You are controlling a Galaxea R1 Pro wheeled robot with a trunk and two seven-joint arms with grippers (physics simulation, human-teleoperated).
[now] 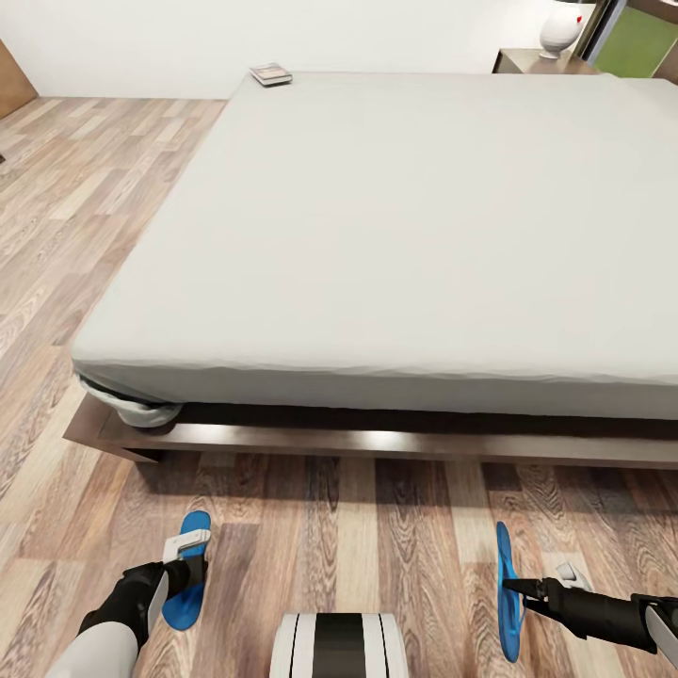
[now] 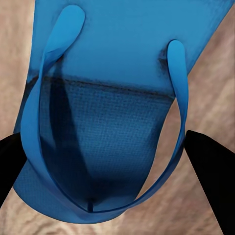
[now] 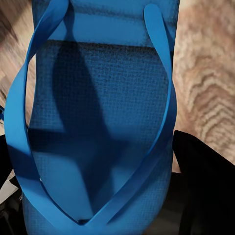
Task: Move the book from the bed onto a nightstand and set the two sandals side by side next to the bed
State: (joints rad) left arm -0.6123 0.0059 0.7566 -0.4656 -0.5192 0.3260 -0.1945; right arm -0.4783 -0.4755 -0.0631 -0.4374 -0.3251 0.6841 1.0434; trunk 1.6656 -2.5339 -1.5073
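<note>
One blue sandal [image 1: 193,527] is held up above the wood floor in front of the bed [image 1: 405,235]. My left gripper [image 1: 186,570] holds it. In the left wrist view its dark fingers [image 2: 211,181] are closed on this sandal from either side, with floor showing beside the sole. The other sandal [image 1: 507,621] is tipped up on its edge at the right, and my right gripper [image 1: 511,585] is shut on it; the right wrist view shows its strap and sole [image 3: 98,122] close up. The book [image 1: 270,73] rests on the bed's far left corner. A nightstand [image 1: 524,62] stands at the far right.
A white vase-like object [image 1: 562,28] stands on the nightstand. The bed's dark wooden frame [image 1: 377,441] juts out low just ahead of both sandals. Plank floor [image 1: 85,207] runs along the bed's left side to the white wall. My base [image 1: 339,645] is between the sandals.
</note>
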